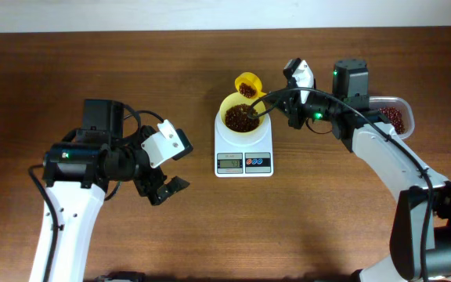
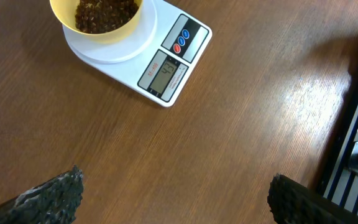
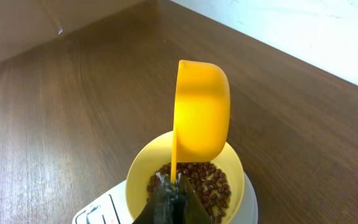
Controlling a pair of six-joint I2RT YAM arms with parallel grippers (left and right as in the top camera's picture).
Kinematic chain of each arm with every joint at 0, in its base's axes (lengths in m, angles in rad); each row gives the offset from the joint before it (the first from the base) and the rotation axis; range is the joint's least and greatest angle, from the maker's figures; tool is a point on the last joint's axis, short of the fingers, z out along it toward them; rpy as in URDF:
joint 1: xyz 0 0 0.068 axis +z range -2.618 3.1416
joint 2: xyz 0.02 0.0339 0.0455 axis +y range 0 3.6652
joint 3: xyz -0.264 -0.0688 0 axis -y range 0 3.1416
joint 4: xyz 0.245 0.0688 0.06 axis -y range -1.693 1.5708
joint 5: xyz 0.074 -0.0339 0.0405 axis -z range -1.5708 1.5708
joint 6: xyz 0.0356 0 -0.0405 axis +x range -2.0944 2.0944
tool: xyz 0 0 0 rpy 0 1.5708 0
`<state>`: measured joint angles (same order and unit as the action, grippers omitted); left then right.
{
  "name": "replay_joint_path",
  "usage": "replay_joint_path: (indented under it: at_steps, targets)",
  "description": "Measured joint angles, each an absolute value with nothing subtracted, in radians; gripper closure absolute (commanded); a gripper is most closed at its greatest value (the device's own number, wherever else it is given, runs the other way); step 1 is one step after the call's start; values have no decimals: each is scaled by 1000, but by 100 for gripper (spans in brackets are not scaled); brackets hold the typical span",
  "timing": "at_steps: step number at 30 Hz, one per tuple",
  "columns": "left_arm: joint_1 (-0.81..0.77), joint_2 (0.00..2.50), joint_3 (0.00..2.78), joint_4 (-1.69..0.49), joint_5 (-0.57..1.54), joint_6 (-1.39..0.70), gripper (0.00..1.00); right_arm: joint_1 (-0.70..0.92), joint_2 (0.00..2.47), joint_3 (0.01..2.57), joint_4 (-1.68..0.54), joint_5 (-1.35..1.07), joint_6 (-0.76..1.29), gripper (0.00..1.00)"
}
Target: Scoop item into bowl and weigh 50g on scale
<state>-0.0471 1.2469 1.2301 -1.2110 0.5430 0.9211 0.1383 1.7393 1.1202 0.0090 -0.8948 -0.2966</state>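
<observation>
The pale-yellow bowl (image 1: 229, 105) stands on the white scale (image 1: 243, 163), with reddish-brown beans (image 1: 241, 118) heaped inside. My right gripper (image 1: 271, 110) is shut on the handle of an orange-yellow scoop (image 1: 248, 84), which hangs at the bowl's far rim with a few beans in it. In the right wrist view the scoop (image 3: 201, 115) is tilted over the bowl (image 3: 140, 173) and beans (image 3: 215, 185), with the right gripper (image 3: 174, 185) clamped on its thin handle. My left gripper (image 1: 168, 189) is open and empty, left of the scale. The left wrist view shows the left gripper (image 2: 176, 199), bowl (image 2: 59, 17) and scale (image 2: 166, 71).
A clear plastic tub (image 1: 402, 105) with more beans (image 1: 394, 119) sits at the right, partly behind the right arm. Bare wooden tabletop (image 1: 171, 63) surrounds the scale, and a dark frame (image 2: 353, 155) stands at the right edge of the left wrist view.
</observation>
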Motion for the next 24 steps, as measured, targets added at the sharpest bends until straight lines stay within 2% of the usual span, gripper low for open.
replay_joint_path:
  at_steps: [9,24]
  targets:
    - [-47,1247,1230,-1211,543,921,1,139,1739,1121,-19,-914,-296,96]
    - [-47,1247,1230,-1211,543,921,1,139,1741,1124,-75,-808,-348,96]
